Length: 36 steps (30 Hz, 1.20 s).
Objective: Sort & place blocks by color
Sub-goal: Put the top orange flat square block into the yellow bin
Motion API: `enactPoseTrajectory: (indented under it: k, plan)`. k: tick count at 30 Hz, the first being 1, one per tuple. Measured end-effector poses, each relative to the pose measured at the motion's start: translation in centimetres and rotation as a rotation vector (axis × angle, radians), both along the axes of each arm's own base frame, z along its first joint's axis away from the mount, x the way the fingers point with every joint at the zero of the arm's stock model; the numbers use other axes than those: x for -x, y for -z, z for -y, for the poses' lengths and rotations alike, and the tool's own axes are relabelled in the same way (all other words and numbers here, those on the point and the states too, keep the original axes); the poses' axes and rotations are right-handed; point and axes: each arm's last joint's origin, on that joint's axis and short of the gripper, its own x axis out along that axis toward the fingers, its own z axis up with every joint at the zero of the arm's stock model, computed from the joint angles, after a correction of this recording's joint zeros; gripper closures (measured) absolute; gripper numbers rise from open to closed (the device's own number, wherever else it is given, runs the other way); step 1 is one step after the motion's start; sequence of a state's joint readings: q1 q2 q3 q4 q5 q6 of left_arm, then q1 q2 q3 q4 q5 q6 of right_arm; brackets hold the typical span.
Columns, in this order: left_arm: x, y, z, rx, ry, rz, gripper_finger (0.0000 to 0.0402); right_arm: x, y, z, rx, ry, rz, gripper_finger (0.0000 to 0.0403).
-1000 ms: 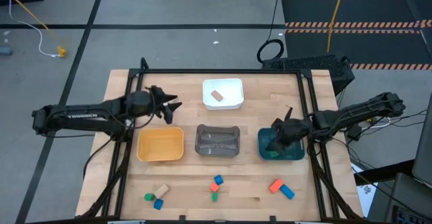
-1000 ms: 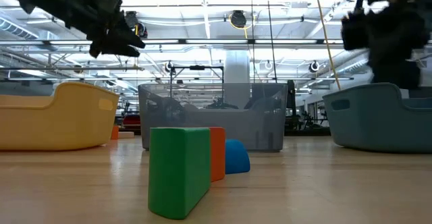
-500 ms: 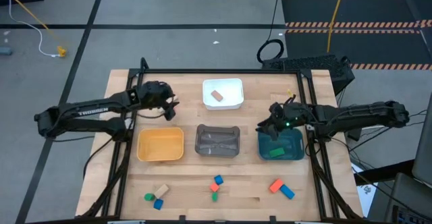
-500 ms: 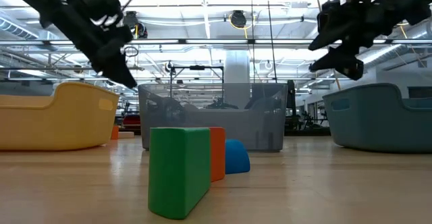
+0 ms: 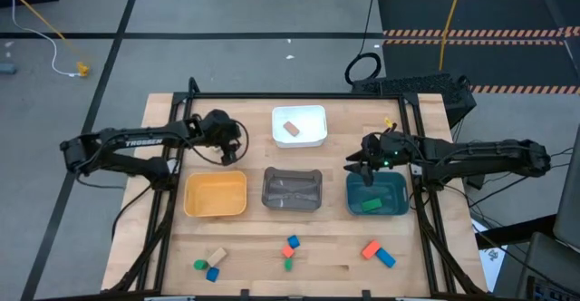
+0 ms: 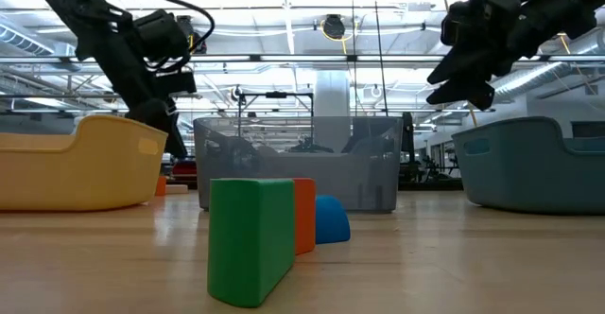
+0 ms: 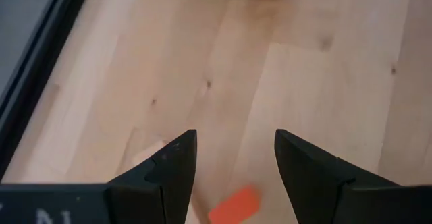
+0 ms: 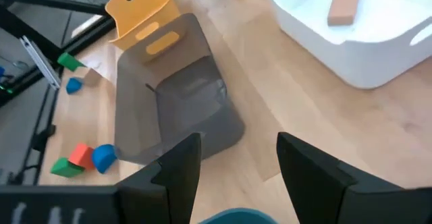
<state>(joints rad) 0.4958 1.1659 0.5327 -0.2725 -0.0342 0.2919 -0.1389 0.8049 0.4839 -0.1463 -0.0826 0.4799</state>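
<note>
My left gripper (image 5: 227, 152) points steeply down, open, over bare table between the white tray (image 5: 313, 140) and the yellow tray (image 5: 216, 195). A red-orange block (image 7: 234, 205) and a tan block (image 7: 147, 154) lie on the wood just below its fingers (image 7: 177, 158). My right gripper (image 5: 355, 165) hangs open at the teal tray's (image 5: 390, 195) far left corner, above the table. A green block (image 5: 369, 205) lies in the teal tray and a tan block (image 5: 291, 129) in the white tray. Other blocks sit in three small groups along the near edge (image 5: 209, 264) (image 5: 289, 252) (image 5: 378, 253).
An empty-looking grey tray (image 5: 292, 189) stands between the yellow and teal trays. In the low view a green block (image 6: 250, 240), a red one and a blue one stand close to the camera. A dark frame (image 5: 299, 96) runs along the table's far and side edges.
My left gripper has sunk toward the table behind the yellow tray, tipping from nearly level to steeply down and rolling. My right gripper has moved from over the teal tray toward its far left corner, rising a little and rolling. No block has moved.
</note>
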Motion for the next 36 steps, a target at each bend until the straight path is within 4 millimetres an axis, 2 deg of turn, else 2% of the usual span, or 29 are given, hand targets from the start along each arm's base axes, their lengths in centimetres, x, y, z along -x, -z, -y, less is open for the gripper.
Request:
enactPoseTrajectory:
  k: [2, 4, 6, 10, 12, 16, 22, 26, 36]
  plan:
    - [0.0, 0.0, 0.0, -0.004, -0.011, -0.007, 0.0202, 0.0, 0.0, 0.1, 0.024, -0.010, -0.002, 0.0218]
    - [-0.1, -0.5, -0.2, 0.032, -0.123, 0.019, 0.0202, 0.0, 0.0, 0.2, 0.043, -0.015, -0.003, 0.0218]
    - [-0.3, -1.4, -0.5, 0.104, -0.290, 0.075, 0.0202, 0.0, 0.0, 0.2, 0.052, -0.016, -0.004, 0.0218]
    - [-0.2, -2.6, -0.8, 0.370, -0.714, 0.214, 0.0202, 0.1, 0.0, 0.5, 0.069, -0.011, -0.005, 0.0218]
    - [-0.1, -2.7, -0.6, 0.507, -0.846, 0.243, 0.0202, 0.1, 0.0, 0.6, 0.084, -0.013, -0.006, 0.0218]
    - [0.4, -2.6, 0.0, 0.666, -0.861, 0.159, 0.0202, 0.1, 0.0, 0.8, 0.134, -0.033, -0.009, 0.0218]
    - [0.9, -2.3, 0.4, 0.752, -1.009, 0.127, 0.0202, 0.1, 0.0, 0.8, 0.170, -0.053, -0.012, 0.0218]
    - [0.7, -2.4, 0.1, 0.637, -0.916, 0.129, 0.0202, 0.1, 0.0, 0.8, 0.183, -0.061, -0.013, 0.0218]
    - [0.3, -2.7, -0.2, 0.201, -0.225, -0.064, 0.0202, 0.1, 0.0, 0.8, 0.218, -0.083, -0.016, 0.0218]
